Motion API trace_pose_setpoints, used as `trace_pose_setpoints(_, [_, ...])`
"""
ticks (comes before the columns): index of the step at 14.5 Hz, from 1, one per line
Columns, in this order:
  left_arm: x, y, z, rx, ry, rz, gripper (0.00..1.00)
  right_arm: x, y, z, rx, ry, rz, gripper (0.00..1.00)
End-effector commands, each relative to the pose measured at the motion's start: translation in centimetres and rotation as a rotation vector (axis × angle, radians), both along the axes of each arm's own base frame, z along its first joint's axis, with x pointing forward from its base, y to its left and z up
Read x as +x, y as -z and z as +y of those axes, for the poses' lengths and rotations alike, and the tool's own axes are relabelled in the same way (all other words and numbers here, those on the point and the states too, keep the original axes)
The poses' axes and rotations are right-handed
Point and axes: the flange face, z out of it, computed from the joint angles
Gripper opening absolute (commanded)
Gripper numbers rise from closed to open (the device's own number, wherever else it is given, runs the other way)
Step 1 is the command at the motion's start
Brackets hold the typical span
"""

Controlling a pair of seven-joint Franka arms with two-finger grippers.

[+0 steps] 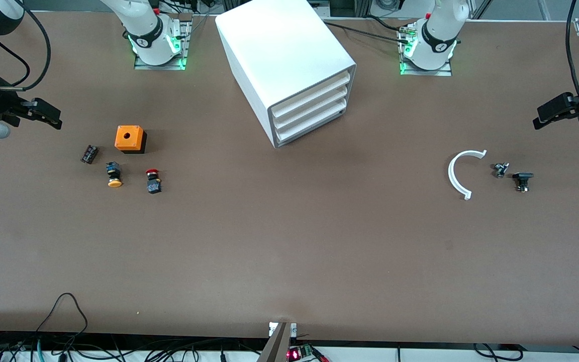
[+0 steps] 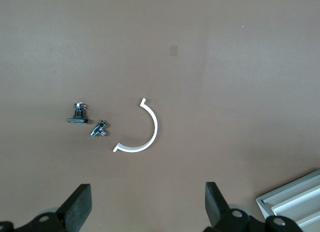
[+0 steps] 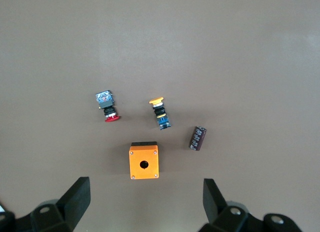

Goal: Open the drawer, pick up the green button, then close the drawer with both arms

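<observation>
The white box cabinet (image 1: pixel 279 55) stands mid-table between the arm bases, and one corner shows in the left wrist view (image 2: pixel 295 199). Its three drawers are shut; the lowest drawer (image 1: pixel 314 126) sits flush. The green-capped button is hidden from every view. My right gripper (image 1: pixel 43 113) hangs open and empty over the right arm's end of the table; in the right wrist view (image 3: pixel 146 187) it is over bare table beside the orange box. My left gripper (image 1: pixel 553 110) hangs open and empty over the left arm's end; it also shows in the left wrist view (image 2: pixel 147 192).
At the right arm's end lie an orange box (image 1: pixel 129 138), a yellow-orange-capped button (image 1: pixel 114 175), a red-capped button (image 1: pixel 153 181) and a dark cylinder (image 1: pixel 89 154). At the left arm's end lie a white arc (image 1: pixel 458 173), a small metal part (image 1: pixel 500 169) and a black part (image 1: pixel 522 181).
</observation>
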Motion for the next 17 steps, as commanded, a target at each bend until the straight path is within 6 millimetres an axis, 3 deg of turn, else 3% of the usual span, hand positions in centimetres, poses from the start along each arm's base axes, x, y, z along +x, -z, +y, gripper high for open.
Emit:
trace_pose_setpoints(1, [-0.4,-0.6,0.0,0.027,0.031,0.003,1.00,-0.6,-0.5,0.1,0.019,-0.004,0.001,1.00])
trace_pose_setpoints(11, [-0.1,-0.5,0.2,0.024,0.027,0.000,1.00,-0.6,-0.5,0.1,0.020,0.004,-0.001,1.00])
trace_pose_setpoints(12, [0.1,-0.3,0.2,0.021,0.027,0.000,1.00,-0.6,-0.5,0.1,0.020,0.001,0.000,1.00])
trace_pose_setpoints(14, [1.9,2.9,-0.6,0.014,0.043,0.050,1.00,-0.6,-0.5,0.1,0.020,0.004,0.000,1.00])
trace_pose_setpoints(17, [3.6,3.2,-0.4,0.017,0.043,0.018,1.00,-0.5,-0.4,0.1,0.020,0.003,-0.001,1.00])
